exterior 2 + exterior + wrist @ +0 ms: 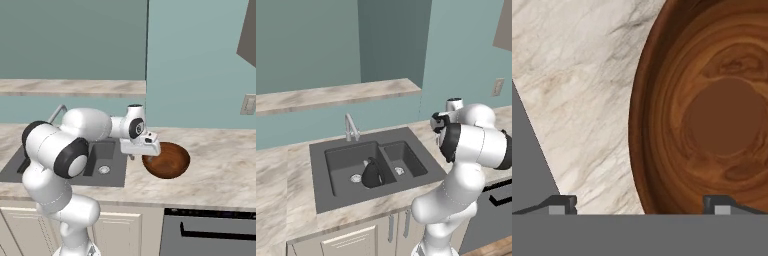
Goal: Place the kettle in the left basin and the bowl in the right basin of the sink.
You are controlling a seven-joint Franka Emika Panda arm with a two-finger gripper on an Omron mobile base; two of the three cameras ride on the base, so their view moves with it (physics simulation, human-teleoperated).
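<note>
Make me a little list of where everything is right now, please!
kettle: sitting in the left basin, next to its drain
bowl: on the counter, right of the sink
right basin: holds neither kettle nor bowl
gripper: above the bowl's left rim, jaws open, one tip over the counter and one over the bowl
done so far: kettle placed
still to do: bowl into the right basin
</note>
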